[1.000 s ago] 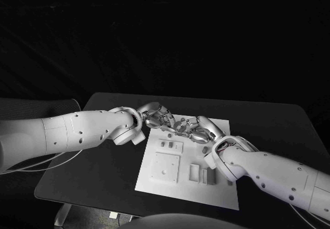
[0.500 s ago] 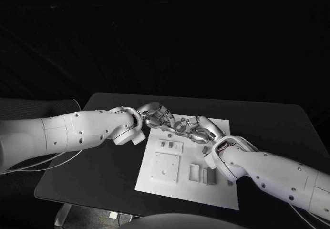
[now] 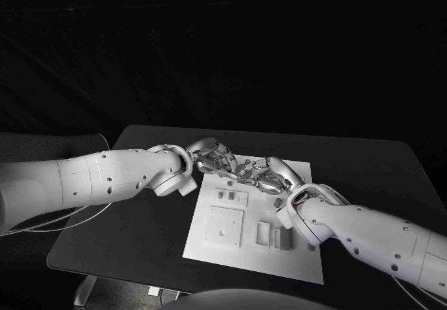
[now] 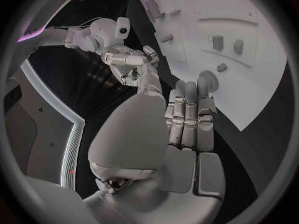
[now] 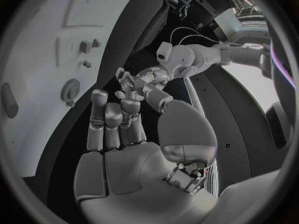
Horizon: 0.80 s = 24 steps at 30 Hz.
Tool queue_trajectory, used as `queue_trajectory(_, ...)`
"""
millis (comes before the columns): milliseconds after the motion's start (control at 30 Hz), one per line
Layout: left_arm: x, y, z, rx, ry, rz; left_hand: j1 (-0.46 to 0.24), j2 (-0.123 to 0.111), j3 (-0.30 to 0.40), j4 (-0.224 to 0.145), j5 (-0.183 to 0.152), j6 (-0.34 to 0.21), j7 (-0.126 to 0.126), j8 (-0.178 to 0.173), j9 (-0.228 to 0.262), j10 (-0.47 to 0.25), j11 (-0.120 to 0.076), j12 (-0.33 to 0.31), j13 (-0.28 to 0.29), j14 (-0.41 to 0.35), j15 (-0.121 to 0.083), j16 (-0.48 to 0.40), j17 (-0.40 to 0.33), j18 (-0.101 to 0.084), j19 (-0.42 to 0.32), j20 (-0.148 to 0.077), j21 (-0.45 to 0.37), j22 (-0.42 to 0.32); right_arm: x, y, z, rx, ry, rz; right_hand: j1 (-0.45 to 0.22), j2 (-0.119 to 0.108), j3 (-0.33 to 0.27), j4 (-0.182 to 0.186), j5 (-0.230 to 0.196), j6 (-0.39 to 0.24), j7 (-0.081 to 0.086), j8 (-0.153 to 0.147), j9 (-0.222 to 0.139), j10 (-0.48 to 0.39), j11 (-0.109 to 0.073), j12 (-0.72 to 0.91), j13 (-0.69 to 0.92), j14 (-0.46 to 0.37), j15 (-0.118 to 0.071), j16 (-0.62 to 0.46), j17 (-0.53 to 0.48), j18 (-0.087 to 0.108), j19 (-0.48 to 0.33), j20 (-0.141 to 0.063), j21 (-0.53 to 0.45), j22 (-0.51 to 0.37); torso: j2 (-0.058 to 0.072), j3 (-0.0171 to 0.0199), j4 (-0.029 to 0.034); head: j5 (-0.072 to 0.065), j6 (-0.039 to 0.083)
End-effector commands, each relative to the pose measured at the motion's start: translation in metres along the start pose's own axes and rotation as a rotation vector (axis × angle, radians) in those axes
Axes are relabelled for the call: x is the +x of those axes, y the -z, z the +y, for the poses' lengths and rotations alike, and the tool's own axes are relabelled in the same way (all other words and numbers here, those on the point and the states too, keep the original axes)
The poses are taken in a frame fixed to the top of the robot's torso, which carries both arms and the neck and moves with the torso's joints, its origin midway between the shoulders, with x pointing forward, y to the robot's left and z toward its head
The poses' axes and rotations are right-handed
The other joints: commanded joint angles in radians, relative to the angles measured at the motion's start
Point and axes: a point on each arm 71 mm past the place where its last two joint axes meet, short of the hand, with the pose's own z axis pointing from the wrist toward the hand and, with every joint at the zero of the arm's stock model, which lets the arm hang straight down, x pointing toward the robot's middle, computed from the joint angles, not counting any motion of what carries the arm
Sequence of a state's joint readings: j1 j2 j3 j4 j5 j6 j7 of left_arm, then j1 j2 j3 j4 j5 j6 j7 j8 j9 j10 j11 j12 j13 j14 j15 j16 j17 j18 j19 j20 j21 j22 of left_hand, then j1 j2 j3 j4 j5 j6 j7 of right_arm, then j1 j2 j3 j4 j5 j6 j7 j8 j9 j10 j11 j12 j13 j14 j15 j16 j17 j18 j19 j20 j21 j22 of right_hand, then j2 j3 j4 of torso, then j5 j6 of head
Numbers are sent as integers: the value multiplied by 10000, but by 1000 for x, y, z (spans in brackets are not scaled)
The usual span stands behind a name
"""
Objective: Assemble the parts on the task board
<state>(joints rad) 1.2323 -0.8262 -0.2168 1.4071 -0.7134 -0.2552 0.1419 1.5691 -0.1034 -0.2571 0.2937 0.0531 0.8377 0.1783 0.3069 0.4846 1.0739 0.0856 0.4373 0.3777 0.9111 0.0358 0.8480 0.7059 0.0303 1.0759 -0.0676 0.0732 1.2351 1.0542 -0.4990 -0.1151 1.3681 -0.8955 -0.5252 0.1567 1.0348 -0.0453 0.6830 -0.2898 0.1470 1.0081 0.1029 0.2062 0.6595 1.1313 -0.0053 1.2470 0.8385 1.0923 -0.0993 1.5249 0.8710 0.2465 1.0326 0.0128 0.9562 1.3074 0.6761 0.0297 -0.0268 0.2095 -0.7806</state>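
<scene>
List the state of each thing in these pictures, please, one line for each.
Task board: lies flat on the table, far end under both hands.
Small parts: stand on the board, untouched.
Left hand: over the board's far edge, fingers held together; a grip cannot be told.
Right hand: close beside the left hand; a grip cannot be told.

Arms: smooth white shells dotted with small dark screws | left hand (image 3: pixel 212 157), right hand (image 3: pixel 267 174): silver segmented fingers | thin white cable seen under left arm
</scene>
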Motion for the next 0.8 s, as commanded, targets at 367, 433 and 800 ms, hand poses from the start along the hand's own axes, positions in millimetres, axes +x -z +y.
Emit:
queue_trajectory(367,-1,1,0,99,182,15,-72,20,-80,-13,-41,-48,33,52,14,-98,-2,64,14,-83,14,19,9,189,-15,59,-15,13,2,0,-3,-116,540,581,-18,79,-105,-21,-157,35,16,77,25,-35,-22,15,16,20,-94,-50,-2,153,37,-8,-27,65,0,-7,-5,-14,4)
queue_trajectory(433,-1,2,0,102,205,14,-72,19,-81,-13,-41,-49,33,52,14,-99,-2,64,15,-84,14,19,9,189,-16,60,-15,13,1,0,-4,-81,560,554,-16,78,-107,-21,-164,35,15,77,25,-35,-23,14,16,19,-95,-50,-2,153,37,-9,-26,65,1,-4,-5,-17,0)
queue_trajectory(800,-3,2,1,42,199,-26,-68,23,-77,-13,-40,-56,35,52,15,-103,-1,66,16,-87,15,18,8,189,-16,60,-15,13,-1,-1,-7,-38,713,529,-26,54,-134,-16,-202,4,19,63,16,-38,-20,6,13,16,-97,-54,-3,153,33,-7,-30,64,-1,0,-4,-24,-11)
